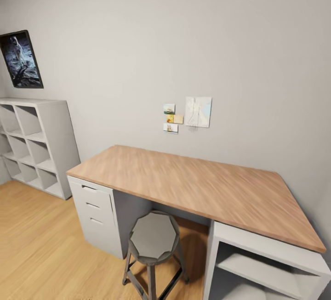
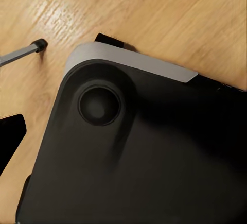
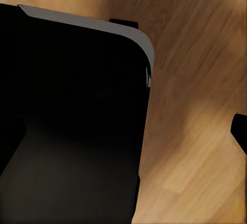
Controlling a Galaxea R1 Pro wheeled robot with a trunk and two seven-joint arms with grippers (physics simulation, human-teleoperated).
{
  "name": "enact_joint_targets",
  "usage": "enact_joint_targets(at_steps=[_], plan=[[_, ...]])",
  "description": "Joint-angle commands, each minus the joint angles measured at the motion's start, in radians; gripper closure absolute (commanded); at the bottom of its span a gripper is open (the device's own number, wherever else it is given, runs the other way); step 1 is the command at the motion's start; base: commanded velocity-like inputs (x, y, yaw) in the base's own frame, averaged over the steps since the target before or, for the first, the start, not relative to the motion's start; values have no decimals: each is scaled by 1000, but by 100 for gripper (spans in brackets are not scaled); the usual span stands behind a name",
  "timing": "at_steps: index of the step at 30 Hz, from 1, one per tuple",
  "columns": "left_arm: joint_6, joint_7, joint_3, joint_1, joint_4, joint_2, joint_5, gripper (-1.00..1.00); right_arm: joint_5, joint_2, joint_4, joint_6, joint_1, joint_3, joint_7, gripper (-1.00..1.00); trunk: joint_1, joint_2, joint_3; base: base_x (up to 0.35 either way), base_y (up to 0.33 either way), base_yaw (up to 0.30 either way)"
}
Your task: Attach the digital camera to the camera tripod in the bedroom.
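The digital camera is out of view, and I cannot tell whether any part of the camera tripod shows. I face a corner of the bedroom with a bare wood-topped desk (image 1: pixel 197 185), white cube shelving (image 1: pixel 34 146) and an astronaut picture (image 1: pixel 20 59). Both wrist views look down at my black base (image 2: pixel 134 152) (image 3: pixel 72 110) on the plank floor. One dark finger (image 2: pixel 10 137) of my left gripper (image 2: pixel 123 144) sits at the frame's edge. One finger (image 3: pixel 240 133) of my right gripper (image 3: pixel 123 134) does the same. Nothing is held between the fingers.
A grey stool (image 1: pixel 153 240) stands on the floor in front of the desk, between its drawer unit (image 1: pixel 94 208) and open shelf unit (image 1: pixel 266 263). A thin grey rod with a black tip (image 2: pixel 23 51) lies near my base; I cannot tell what it belongs to.
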Motion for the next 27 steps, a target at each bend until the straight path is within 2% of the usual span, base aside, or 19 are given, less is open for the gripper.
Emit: enact_joint_targets(at_steps=[1,9,23,27], plan=[[-2,1,8,0,0,-1,-1,-100,8,0,0,-3,0,-1,-1,-100,0,0,-1,0,0,266],[-2,4,9,0,0,-2,1,-100,8,0,0,-3,0,-2,0,-100,0,0,-1,0,-20,267],[-2,4,9,0,0,-1,4,-100,12,-1,0,-4,0,3,1,-100,0,0,-1,0,-227,267],[-2,4,9,0,0,-1,4,-100,12,-2,0,-4,0,3,1,-100,0,0,-1,0,-97,267]])
